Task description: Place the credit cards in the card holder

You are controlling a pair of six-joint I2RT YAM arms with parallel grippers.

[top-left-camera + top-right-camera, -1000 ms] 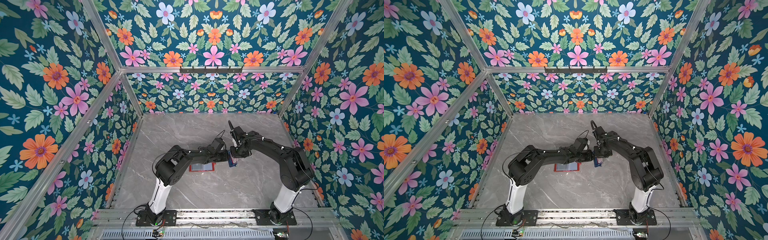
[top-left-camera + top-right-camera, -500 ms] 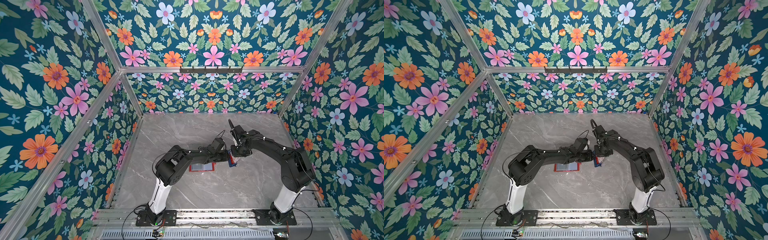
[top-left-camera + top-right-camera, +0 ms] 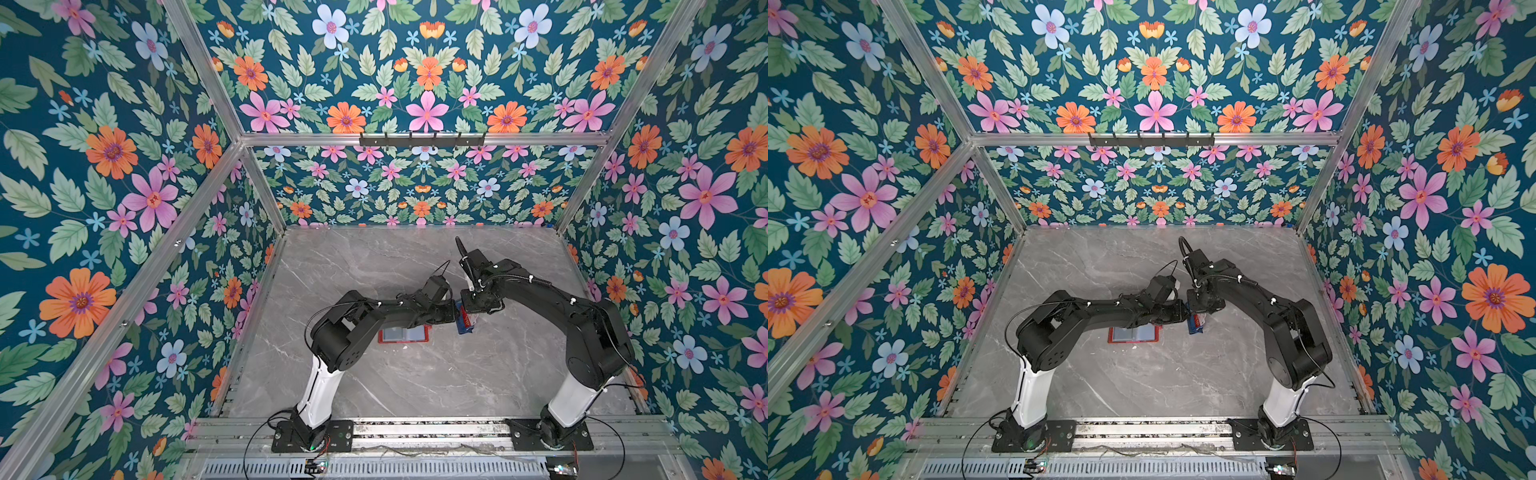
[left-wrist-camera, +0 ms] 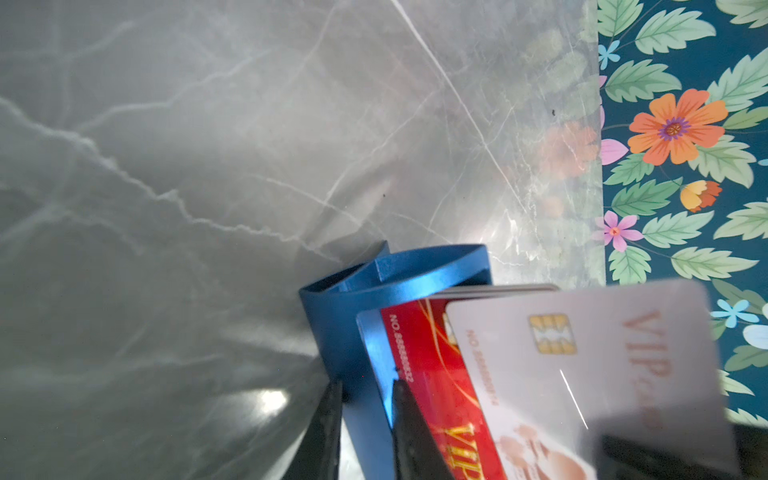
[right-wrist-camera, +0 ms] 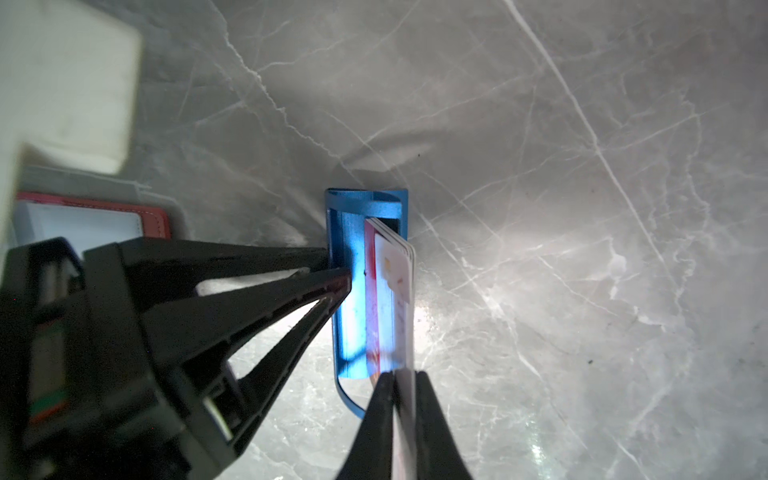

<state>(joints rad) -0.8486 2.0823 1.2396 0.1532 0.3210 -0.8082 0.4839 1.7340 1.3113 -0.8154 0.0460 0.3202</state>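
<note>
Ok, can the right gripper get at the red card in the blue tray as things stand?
Probably not yet. The white card stands in front of the red card in the blue tray, and the right gripper is pinching that white card's edge; that card must come out first.

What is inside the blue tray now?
A red card and a white chip card sit in the blue tray; more card edges show behind. Its floor is partly bare.

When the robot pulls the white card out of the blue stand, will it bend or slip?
Probably stiff: the white card stands straight while the right hand pinches just its edge. Likely slippery, since its face gleams. The blue card stand might tip, so the left hand holding its wall helps.
</note>
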